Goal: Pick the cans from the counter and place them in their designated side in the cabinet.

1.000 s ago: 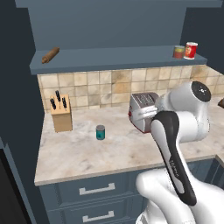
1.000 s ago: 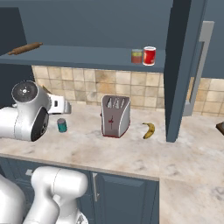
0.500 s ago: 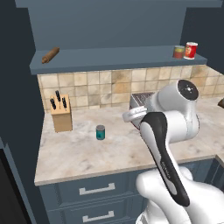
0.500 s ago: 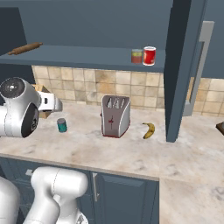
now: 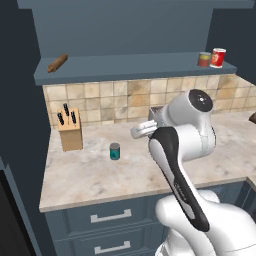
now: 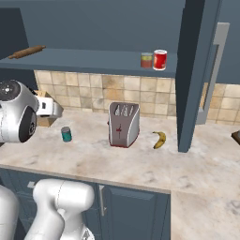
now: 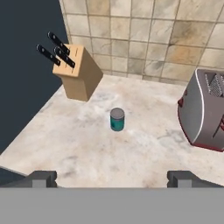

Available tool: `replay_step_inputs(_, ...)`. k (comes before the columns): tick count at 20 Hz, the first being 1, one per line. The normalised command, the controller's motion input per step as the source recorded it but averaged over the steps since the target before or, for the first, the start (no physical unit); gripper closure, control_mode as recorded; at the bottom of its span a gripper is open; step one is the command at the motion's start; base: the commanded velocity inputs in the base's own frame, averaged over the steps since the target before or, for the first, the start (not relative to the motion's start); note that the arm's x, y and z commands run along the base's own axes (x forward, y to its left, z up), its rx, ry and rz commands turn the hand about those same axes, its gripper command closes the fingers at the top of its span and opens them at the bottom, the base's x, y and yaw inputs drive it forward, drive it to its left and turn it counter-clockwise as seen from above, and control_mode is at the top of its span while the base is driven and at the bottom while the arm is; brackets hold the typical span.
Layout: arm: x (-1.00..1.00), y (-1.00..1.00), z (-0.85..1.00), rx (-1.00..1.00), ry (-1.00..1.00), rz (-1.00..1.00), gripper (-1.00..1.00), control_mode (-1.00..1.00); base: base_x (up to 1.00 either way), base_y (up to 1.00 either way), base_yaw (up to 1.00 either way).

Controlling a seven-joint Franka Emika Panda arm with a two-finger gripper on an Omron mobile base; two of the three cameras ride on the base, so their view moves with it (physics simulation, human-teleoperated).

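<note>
Beige marbled tabletop [image 7: 87, 148]: teal can [image 7: 117, 119] stands upright between knife block [image 7: 77, 74] and toaster [image 7: 205, 109], apart from both. Shorter can [image 6: 146, 60] sits on the cabinet [image 6: 70, 63] shelf just beside the red can [image 6: 160, 59]. Hand [image 7: 113, 178] hovers above the tabletop, jaws wide, empty.

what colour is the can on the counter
The can has a teal label and grey metal top, clearest in the hand view.
</note>
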Motion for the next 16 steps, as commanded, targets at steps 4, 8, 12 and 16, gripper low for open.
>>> replay_step_inputs(4,0.15,0.09,-0.08,0.0,0.01,0.0,-1.0,-1.0,0.0,0.0,0.0)
replay_step_inputs(8,0.15,0.07,-0.08,0.0,0.02,0.0,-1.0,-1.0,0.0,0.0,0.0)
replay_step_inputs(12,0.18,0.08,-0.1,0.0,0.01,0.0,-1.0,-1.0,0.0,0.0,0.0)
replay_step_inputs(16,0.2,0.07,-0.12,0.0,0.01,0.0,-1.0,-1.0,0.0,0.0,0.0)
